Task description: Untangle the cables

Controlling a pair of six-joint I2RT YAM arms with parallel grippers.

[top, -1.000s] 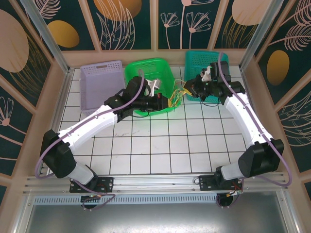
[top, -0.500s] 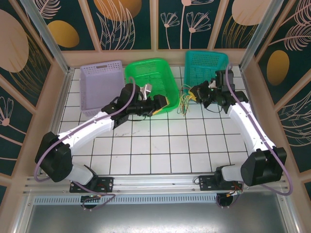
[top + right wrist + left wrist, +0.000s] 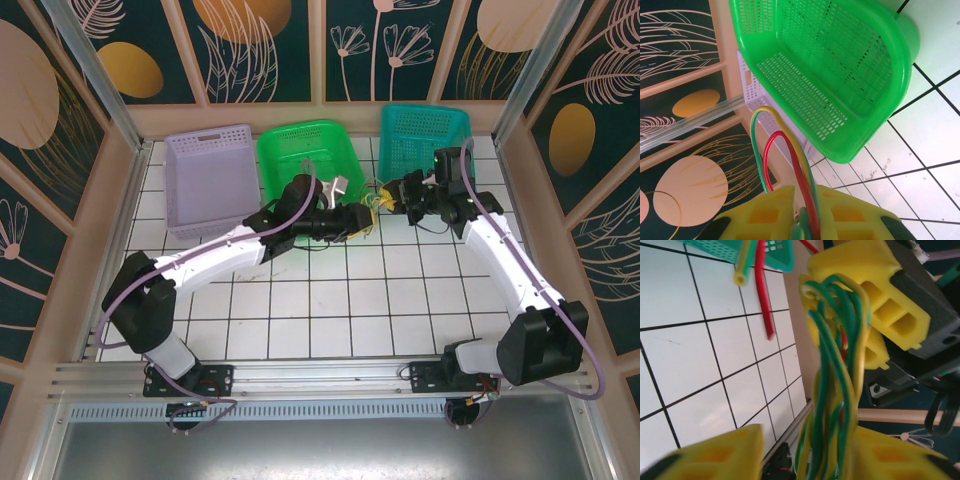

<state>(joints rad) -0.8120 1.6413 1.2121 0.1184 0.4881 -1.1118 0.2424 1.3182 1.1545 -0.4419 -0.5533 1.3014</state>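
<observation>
Roughly at the upper middle of the overhead view, the cables (image 3: 372,207) hang as a small bundle of green, yellow and red strands between the two arms. They are over the white tiled worktop (image 3: 350,300), just in front of the gap between the green basket (image 3: 300,150) and the teal basket (image 3: 420,130). A purple basket (image 3: 205,175) stands to the left of the green one. The left arm (image 3: 220,247) reaches in from the lower left and the right arm (image 3: 500,250) from the right, their tips close together at the bundle.

The right jaws are closed on the cables. In the right wrist view the strands are pinched between the two yellow fingers (image 3: 765,217) at the bottom edge. A loop of green, yellow and red rises from that pinch in front of the purple basket. In the left wrist view those fingers sit at the upper right, and the twisted bundle runs from them down the middle of the frame.

The left jaws stand partly open around the bundle. It passes between their fingers (image 3: 715,460) at the bottom of the frame, close against the right-hand one, with a clear gap to the left-hand one. Two loose ends, one yellow-green and one red, hang at the upper left of that frame, in front of a corner of the teal basket.
</observation>
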